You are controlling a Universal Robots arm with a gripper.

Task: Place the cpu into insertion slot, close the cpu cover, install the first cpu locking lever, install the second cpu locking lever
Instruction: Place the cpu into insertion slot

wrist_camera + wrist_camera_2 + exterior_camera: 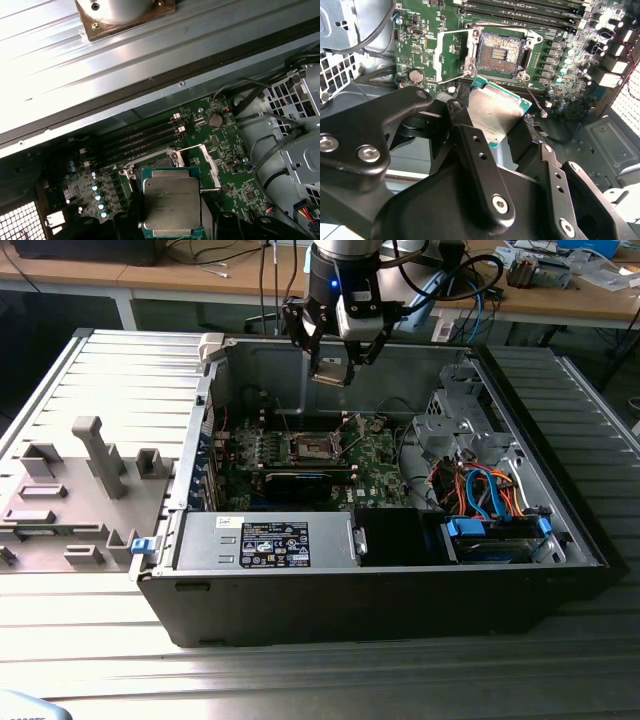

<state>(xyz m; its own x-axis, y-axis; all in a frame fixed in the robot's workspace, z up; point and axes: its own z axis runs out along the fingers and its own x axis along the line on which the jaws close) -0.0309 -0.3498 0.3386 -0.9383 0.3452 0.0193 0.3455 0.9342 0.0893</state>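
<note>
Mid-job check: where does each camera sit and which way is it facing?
Exterior view: off the arm, looking down into the open case; the arm and gripper show, holding the cpu above the motherboard.
Second wrist view: on the wrist, looking along the gripper's fingers at the cpu and the open slot beyond.
First wrist view: on the wrist, facing the cpu's top, slot behind it; gripper parts flank the cpu.
Shared: both wrist views show cpu, slot, open cover.

Probably a lab: cable-strewn benches [190, 278], opened computer case [350, 605].
</note>
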